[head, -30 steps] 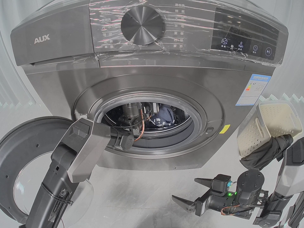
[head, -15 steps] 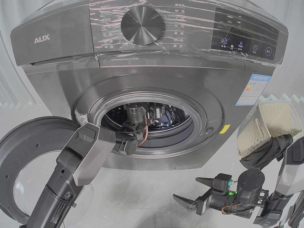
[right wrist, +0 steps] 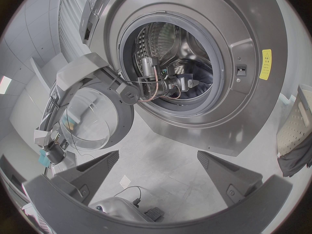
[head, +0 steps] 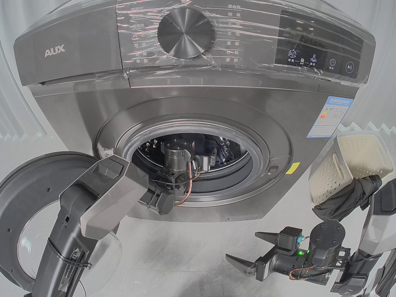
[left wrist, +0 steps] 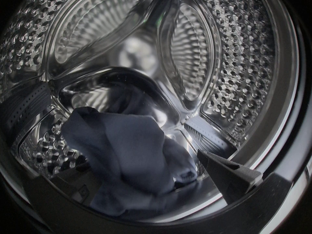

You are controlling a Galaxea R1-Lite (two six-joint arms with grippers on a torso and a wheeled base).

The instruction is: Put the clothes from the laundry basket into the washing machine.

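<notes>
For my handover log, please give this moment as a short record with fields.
Door: open, on the robot's left
Drum: one blue garment lying at the bottom
Left gripper: inside the drum mouth, jaws open, nothing gripped
Right gripper: low above the floor, jaws open, empty
Basket: right of the washer, a dark garment hanging over its rim
</notes>
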